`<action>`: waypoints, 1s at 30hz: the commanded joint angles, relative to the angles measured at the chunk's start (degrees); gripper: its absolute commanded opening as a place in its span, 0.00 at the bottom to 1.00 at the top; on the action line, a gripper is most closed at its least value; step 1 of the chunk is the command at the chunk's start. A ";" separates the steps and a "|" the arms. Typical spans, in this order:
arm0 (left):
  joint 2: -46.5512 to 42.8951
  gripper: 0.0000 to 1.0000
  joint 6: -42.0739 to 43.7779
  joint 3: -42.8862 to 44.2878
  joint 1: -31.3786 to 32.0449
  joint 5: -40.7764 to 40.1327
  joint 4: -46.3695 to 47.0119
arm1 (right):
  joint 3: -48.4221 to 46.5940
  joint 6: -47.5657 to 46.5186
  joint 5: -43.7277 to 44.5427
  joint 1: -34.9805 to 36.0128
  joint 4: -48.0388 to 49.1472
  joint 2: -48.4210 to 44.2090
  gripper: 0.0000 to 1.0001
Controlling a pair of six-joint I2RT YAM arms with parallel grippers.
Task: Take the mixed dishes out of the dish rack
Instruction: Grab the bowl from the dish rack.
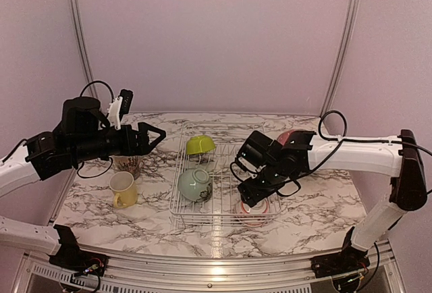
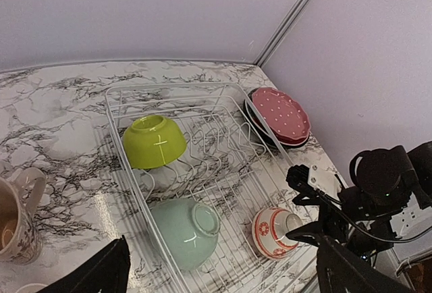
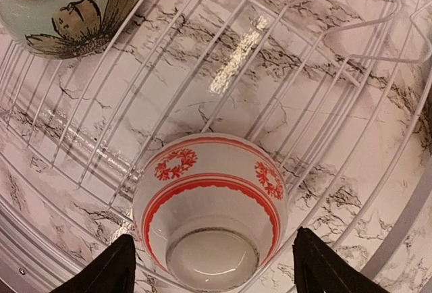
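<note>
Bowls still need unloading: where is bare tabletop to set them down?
Bare marble lies right of the dish rack, nearer than the stacked plates, and along the near edge. Left is crowded: yellow mug, patterned mug.

The left arm (image 1: 67, 146) is built of white tube links joined by bulky black housings. A white bracket (image 1: 116, 112) stands on its wrist, and a thin black cable (image 1: 94, 84) loops above it. The left end effector (image 1: 156, 135) is black, with flat, tapering fingers (image 2: 101, 273).

The right arm (image 1: 351, 150) has a long white link between a black elbow housing (image 1: 408, 171) and a black wrist. Black cables (image 1: 331, 117) arch over the link and hang under it. The right end effector (image 1: 251, 204) is also black, with matt wedge-shaped fingers (image 3: 115, 269).

The left base (image 1: 71, 256) and right base (image 1: 334, 264), at the near edge of the bench (image 1: 324, 205), are black with fine red and pale wires.
</note>
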State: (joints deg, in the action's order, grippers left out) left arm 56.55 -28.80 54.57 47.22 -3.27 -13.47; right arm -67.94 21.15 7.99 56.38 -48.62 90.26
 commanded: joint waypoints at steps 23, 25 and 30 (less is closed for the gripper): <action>1.53 0.99 -0.55 0.02 0.63 2.40 3.40 | 3.40 0.62 -0.56 0.52 2.84 0.04 0.39; 1.55 0.99 -0.64 -0.07 0.61 2.09 3.21 | 3.14 0.73 -0.57 0.55 3.36 -0.82 0.36; 1.89 0.99 -0.97 -0.16 0.68 1.86 3.02 | 2.82 1.46 -0.42 0.57 5.49 -3.02 0.27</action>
State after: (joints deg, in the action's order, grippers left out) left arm 57.71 -29.39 54.57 47.70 -0.95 -10.55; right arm -64.73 21.37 6.98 56.66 -46.33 90.56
